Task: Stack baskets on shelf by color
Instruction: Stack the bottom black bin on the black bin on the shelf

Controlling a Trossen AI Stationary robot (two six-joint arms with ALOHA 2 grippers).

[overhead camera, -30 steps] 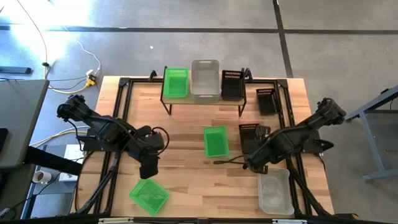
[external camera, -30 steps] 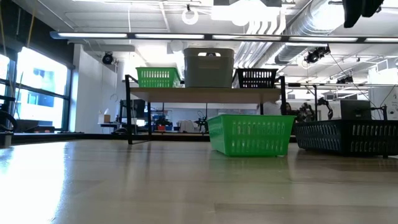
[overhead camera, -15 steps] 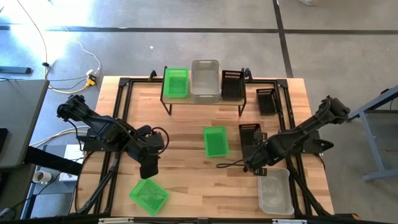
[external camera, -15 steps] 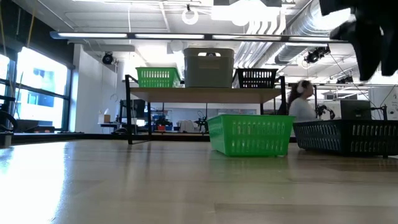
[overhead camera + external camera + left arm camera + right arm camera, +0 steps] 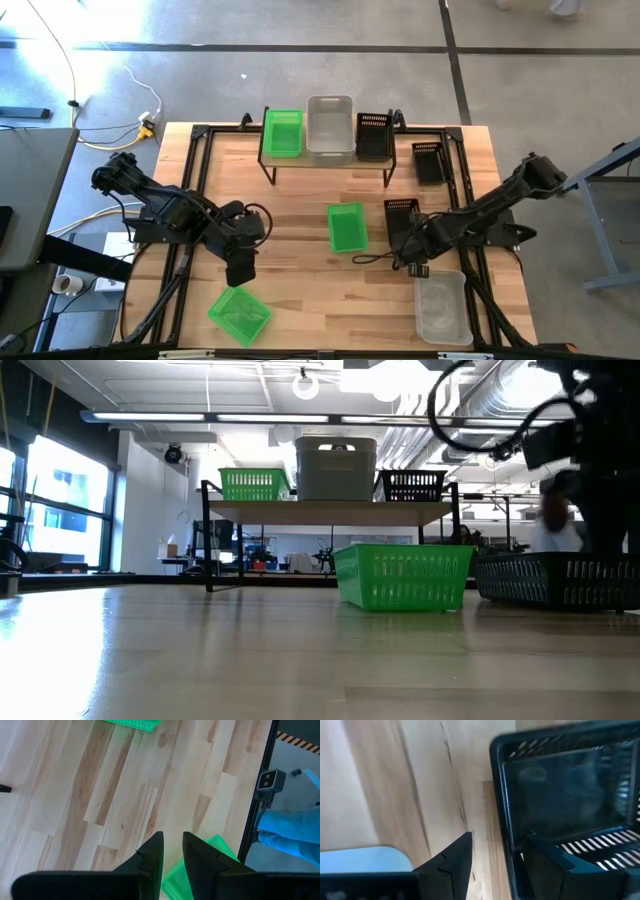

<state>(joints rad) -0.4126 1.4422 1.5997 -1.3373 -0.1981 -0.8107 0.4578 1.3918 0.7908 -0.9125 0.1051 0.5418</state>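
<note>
Right gripper [image 5: 492,852] is seen with its two dark fingers apart, astride the near rim of a black basket [image 5: 402,218] of perforated plastic; one finger is outside the wall, the other inside; nothing is clamped; just beside it a translucent whitish basket [image 5: 443,307] lies on the wooden table [image 5: 300,230]; left gripper [image 5: 171,851] hangs with fingers nearly together, empty, above a green basket [image 5: 239,313] that is tilted near the table's front edge; another green basket [image 5: 347,227] rests at the middle; farther off, the shelf [image 5: 325,161] of light wood on thin black legs carries a green, a whitish and a black basket in a row; one more black basket [image 5: 428,162] is placed right of it.
</note>
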